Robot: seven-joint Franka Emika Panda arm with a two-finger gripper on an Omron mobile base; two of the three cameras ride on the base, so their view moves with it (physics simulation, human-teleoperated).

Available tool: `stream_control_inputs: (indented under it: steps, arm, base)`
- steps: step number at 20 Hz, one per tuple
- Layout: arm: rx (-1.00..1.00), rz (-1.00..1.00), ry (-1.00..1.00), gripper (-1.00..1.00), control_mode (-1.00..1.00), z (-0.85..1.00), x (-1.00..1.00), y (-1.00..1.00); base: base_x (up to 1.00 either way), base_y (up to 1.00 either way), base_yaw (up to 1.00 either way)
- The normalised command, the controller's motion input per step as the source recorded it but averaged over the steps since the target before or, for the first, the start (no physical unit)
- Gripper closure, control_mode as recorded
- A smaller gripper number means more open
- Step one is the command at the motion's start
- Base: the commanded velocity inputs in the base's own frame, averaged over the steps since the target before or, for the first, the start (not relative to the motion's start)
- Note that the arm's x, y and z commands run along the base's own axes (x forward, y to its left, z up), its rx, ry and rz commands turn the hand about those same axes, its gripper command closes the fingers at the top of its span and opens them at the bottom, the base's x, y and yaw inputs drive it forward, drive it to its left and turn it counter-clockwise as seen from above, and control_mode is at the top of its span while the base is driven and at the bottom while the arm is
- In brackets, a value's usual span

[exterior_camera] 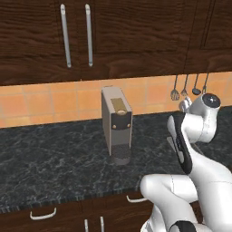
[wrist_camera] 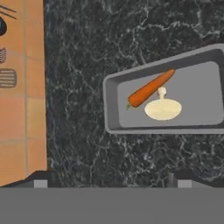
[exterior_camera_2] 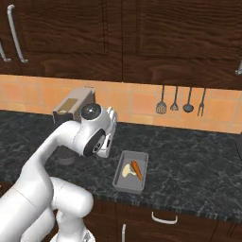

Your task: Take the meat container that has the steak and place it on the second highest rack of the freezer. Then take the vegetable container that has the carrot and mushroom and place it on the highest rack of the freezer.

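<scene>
Left base view, counter (exterior_camera: 54, 158): a black stone slab with white veins, flat and glossy, under an orange tiled wall.
Left base view, coffee machine (exterior_camera: 117, 124): a grey upright box with a tan top panel, standing at the middle of the counter against the tiles.
Left base view, cupboards (exterior_camera: 118, 31): dark grained wood above the counter, with two long metal bar handles.
Left base view, arm (exterior_camera: 195, 149): smooth white shell with dark joints, bent over the counter's right part.
Right base view, vegetable container (exterior_camera_2: 131, 171): a shallow grey rectangular tray lying flat on the counter near its front edge, right of the coffee machine.
Right base view, utensils (exterior_camera_2: 182, 101): four dark thin tools hanging on the tiles behind the tray.
Hand view, carrot (wrist_camera: 150, 89): an orange tapered stick, slanted in the tray.
Hand view, mushroom (wrist_camera: 162, 107): a round cream cap with a short stem, touching the carrot.
Hand view, gripper (wrist_camera: 111, 180): two dark tips set wide apart, holding nothing, above the counter beside the tray.
</scene>
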Motion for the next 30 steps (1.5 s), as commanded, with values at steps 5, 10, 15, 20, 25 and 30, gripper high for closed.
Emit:
stream_control_inputs:
  steps: [5, 10, 15, 20, 25, 30]
  arm:
    - [0.16, 0.25, 0.11, -1.00, -1.00, -0.14, -0.10, -0.88]
    - [0.02, 0.12, 0.30, -1.00, -1.00, -0.48, -0.44, -0.49]
    - [-0.07, 0.12, 0.16, -1.00, -1.00, -0.87, -0.59, 0.00]
    - [0.01, 0.07, 0.04, -1.00, -1.00, -0.63, -0.31, 0.00]
    - [0.04, 0.00, 0.00, -1.00, -1.00, -0.21, -0.01, 0.00]
    - [0.00, 0.00, 0.03, -1.00, -1.00, -0.29, -0.01, 0.00]
  base:
    - [0.00, 0.00, 0.00]
    - [0.00, 0.00, 0.00]
    - [0.00, 0.00, 0.00]
    - [0.00, 0.00, 0.00]
    - [0.00, 0.00, 0.00]
    - [0.00, 0.00, 0.00]
